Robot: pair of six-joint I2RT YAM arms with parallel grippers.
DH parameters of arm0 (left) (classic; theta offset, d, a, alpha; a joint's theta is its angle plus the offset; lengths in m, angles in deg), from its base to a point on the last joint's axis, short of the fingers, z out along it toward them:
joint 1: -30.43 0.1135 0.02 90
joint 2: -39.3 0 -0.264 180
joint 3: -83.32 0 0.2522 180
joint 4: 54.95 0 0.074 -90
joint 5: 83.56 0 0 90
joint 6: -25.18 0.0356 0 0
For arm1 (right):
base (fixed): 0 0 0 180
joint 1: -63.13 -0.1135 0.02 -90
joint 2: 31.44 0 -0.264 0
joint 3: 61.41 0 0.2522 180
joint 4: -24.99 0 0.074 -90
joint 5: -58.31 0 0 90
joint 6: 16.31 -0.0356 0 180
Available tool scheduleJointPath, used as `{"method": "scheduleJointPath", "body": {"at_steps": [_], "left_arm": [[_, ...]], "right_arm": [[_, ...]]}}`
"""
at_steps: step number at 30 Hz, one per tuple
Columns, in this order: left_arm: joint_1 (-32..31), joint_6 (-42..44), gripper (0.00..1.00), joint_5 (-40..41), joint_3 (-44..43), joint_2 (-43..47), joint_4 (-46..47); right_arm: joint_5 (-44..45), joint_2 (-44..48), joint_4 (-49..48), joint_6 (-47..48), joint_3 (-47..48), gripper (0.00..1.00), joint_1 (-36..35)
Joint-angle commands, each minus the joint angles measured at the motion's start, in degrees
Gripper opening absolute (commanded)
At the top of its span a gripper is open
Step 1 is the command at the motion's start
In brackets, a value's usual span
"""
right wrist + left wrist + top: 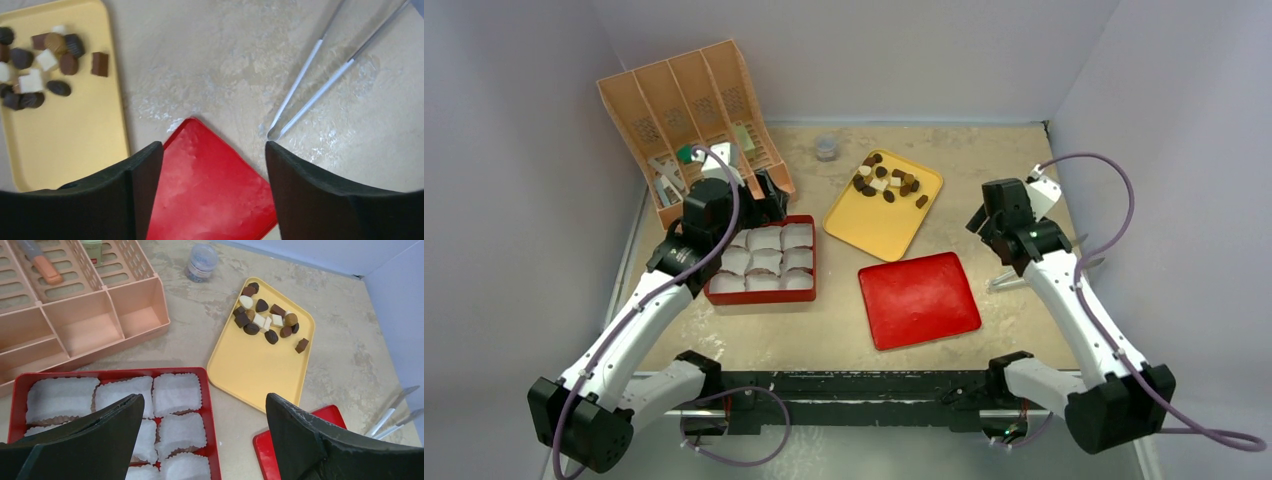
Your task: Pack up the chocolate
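The chocolate is a cluster of dark brown, tan and white pieces at the far end of a yellow tray. It also shows in the left wrist view and the right wrist view. A red box holds white crinkled paper cups with no candy visible in them. My left gripper is open and empty above the box's far side. My right gripper is open and empty, above the far right corner of a flat red lid, also in its wrist view.
A peach slotted organizer leans at the back left, just behind the red box. A small clear jar stands at the back. Metal tongs lie on the table right of the red lid, under the right arm.
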Motion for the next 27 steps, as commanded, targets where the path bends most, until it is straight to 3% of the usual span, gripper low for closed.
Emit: {"method": "scheduleJointPath", "body": {"at_steps": [1, 8, 14, 27], "left_arm": [[0.0, 0.8, 0.91, 3.9, 0.3, 2.5, 2.7], [-0.1, 1.2, 0.90, 5.2, 1.0, 4.2, 2.5], [-0.6, 1.0, 0.90, 5.1, 1.2, 3.8, 2.7], [-0.6, 1.2, 0.89, 4.8, 1.4, 4.4, 2.9]], "right_arm": [[3.7, -3.8, 2.2, -2.4, 2.1, 0.72, 4.8], [-2.4, -7.3, -1.1, -3.3, -2.1, 0.69, 18.5], [-4.9, -12.3, 1.2, -13.0, -3.1, 0.67, 20.3], [-7.6, -20.2, -4.3, -16.4, -8.4, 0.68, 23.6]]}}
